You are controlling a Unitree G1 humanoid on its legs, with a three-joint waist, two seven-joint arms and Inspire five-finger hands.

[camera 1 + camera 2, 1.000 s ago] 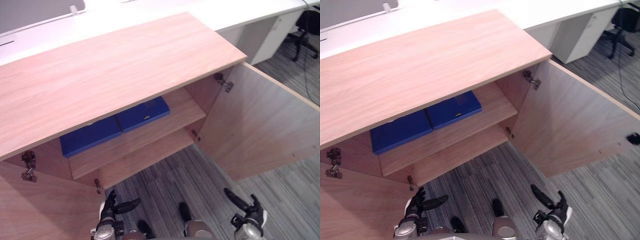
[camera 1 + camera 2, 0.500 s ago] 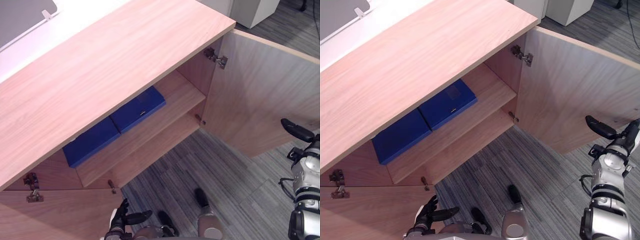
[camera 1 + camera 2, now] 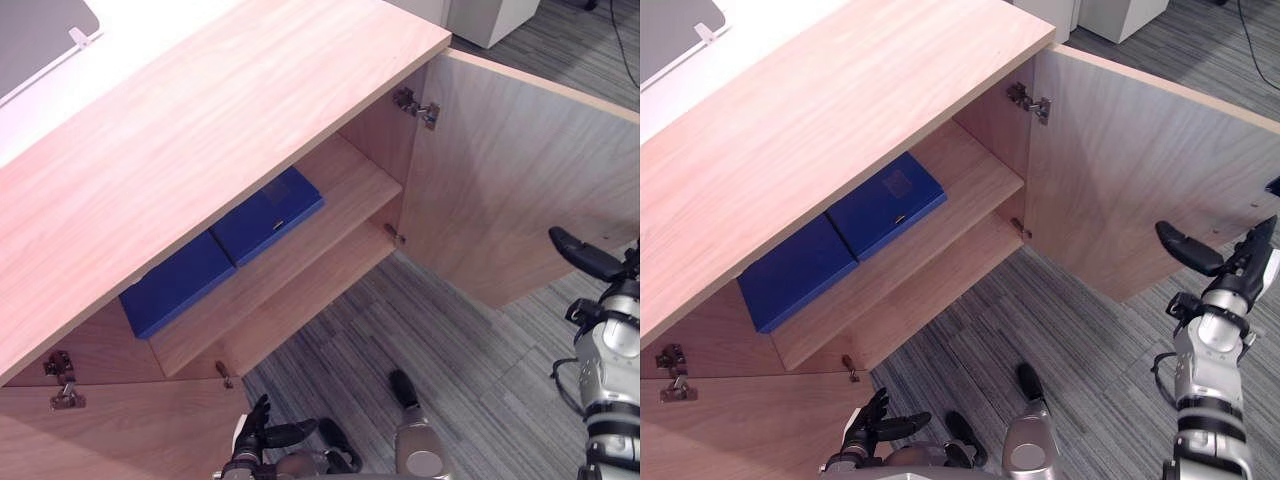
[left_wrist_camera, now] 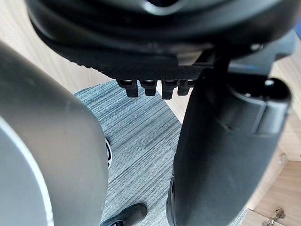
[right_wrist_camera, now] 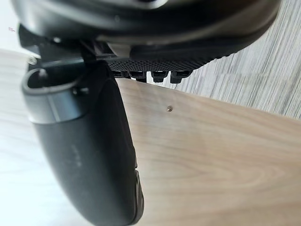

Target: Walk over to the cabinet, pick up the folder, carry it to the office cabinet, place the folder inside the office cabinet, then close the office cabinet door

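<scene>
While blue folders (image 3: 268,214) lie on the cabinet shelf (image 3: 352,186), the right hand (image 3: 1232,276) is held open near the open door (image 3: 1120,170); the left hand (image 3: 876,424) is seen open, low.

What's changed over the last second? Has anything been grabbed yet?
The right robot hand has come up from low near the floor to the inner face of the open right door, fingers straight; contact is unclear. The head camera also shifted. Nothing was grasped or let go. The blue folders still lie on the shelf, the door is still open, and the left robot hand stays low and open.
</scene>
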